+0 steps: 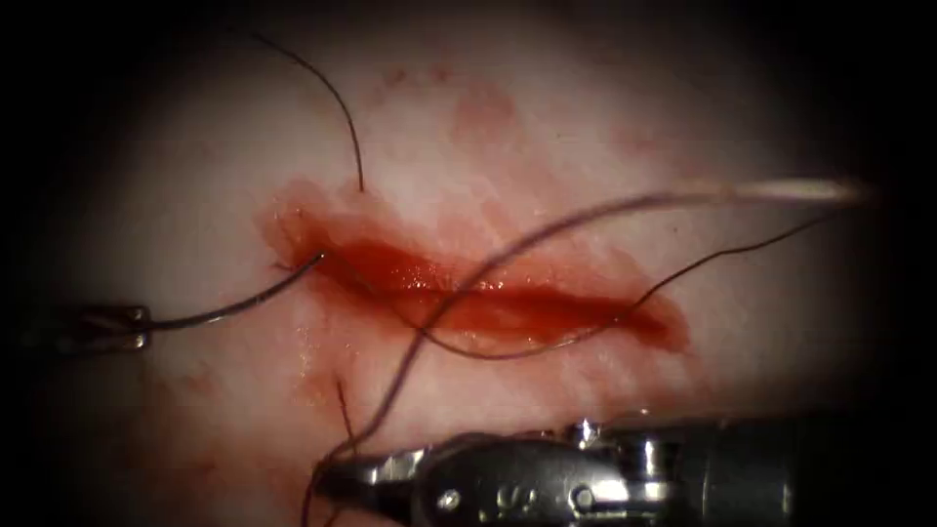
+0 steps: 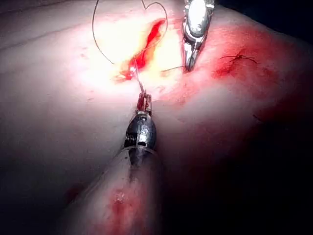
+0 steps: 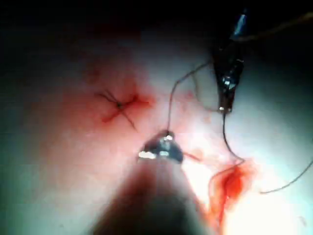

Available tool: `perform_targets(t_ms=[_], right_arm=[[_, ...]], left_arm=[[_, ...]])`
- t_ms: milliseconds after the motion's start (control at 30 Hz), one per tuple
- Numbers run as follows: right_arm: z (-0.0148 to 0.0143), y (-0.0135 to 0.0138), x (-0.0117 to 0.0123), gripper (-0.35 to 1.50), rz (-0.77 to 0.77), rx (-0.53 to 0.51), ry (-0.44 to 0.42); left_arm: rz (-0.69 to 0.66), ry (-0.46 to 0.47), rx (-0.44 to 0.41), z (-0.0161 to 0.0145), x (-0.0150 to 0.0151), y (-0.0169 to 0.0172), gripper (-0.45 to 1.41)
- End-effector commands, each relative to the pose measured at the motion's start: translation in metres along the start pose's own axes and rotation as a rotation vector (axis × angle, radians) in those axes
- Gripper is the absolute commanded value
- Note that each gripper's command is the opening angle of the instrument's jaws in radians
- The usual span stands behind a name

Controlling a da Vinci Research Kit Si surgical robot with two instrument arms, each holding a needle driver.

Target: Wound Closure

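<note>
At the endoscope view's left edge, the left tool [image 1: 132, 328] has its fingers pressed together on the curved needle [image 1: 244, 304] toward its pointed end. The needle arcs rightward from there, and its blunt end, with the thread attached, lies over the left end of the cut [image 1: 468, 293], where red fluid [image 1: 390, 268] pools. The left wrist view shows the same grip: the left tool [image 2: 145, 101] pinches the needle [image 2: 137, 81], which runs to the cut's end.

The dark thread [image 1: 547, 229] crosses the cut in long loops; one strand rises from the upper edge of the cut, another sweeps toward the upper right.

Along the bottom of the endoscope view, the right tool [image 1: 342, 473] lies on the near side of the cut with its tip pointing left. Its fingers appear closed on the thread where a strand runs down to them. Small stamped characters on its metal body cannot be read. In the right wrist view, a finished stitch [image 3: 120, 105] with cut ends lies on the tissue away from the cut.
</note>
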Motion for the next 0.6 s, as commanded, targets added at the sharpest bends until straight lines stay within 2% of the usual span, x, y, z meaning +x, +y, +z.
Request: perform_targets(t_ms=[33, 267, 467, 600], right_arm=[[0.0005, -0.0011, 0.0012, -0.35, -0.005, 0.01, 0.008], [-0.0003, -0.0023, 0.0037, -0.35, -0.006, 0.074, 0.036], [-0.0014, -0.0028, 0.0044, -0.35, -0.008, 0.093, 0.045], [-0.0021, -0.0023, 0.0045, -0.35, -0.017, 0.149, 0.069]], left_arm=[[-0.004, -0.002, -0.002, 0.0008, -0.0007, 0.0004, -0.45], [-0.003, -0.002, -0.001, 0.0008, -0.0008, 0.0004, -0.45], [-0.003, -0.002, 0.0, 0.0009, -0.0008, 0.0005, -0.45], [-0.003, -0.002, 0.0, 0.0009, -0.0008, 0.0005, -0.45]])
